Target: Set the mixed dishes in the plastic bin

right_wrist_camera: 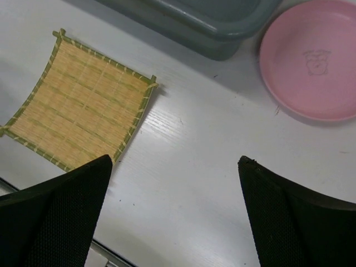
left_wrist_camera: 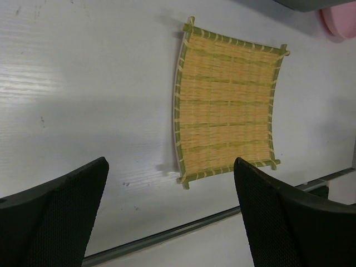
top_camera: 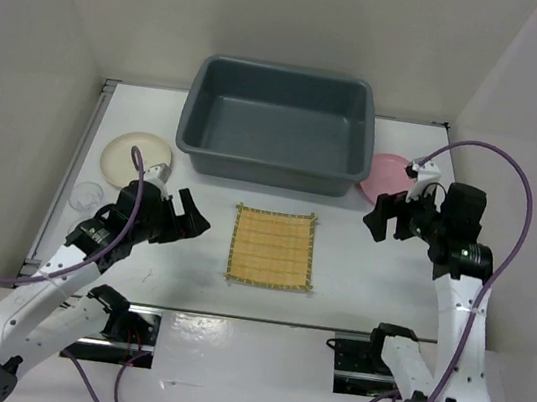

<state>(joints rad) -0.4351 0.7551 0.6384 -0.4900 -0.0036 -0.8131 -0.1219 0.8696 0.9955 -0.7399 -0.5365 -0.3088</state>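
Grey and rectangular, the large plastic bin [top_camera: 263, 172] sits at the far middle of the white table [top_camera: 367, 287] with nothing in it, and all three dishes lie outside it. The square yellow woven mat [top_camera: 273, 247] lies flat in front of it, between the two arms. The round pink plate [top_camera: 389, 174] is just beside the bin's right end, the round cream plate [top_camera: 134, 156] is near its left end, and the small clear glass [top_camera: 84, 196] stands close to the table's left edge.

Both the left gripper [top_camera: 193, 212] and the right gripper [top_camera: 377, 217] hang above the table with jaws spread wide, holding nothing.

The mat looks thin and lies flush, so fingers closing on it will probably skid over it or push it along instead of catching an edge. The pink plate leaves little room on its bin side for a finger. The glass is at most risk, I think: it stands right beside the left arm's forearm, and a careless swing could tip it or send it off the edge
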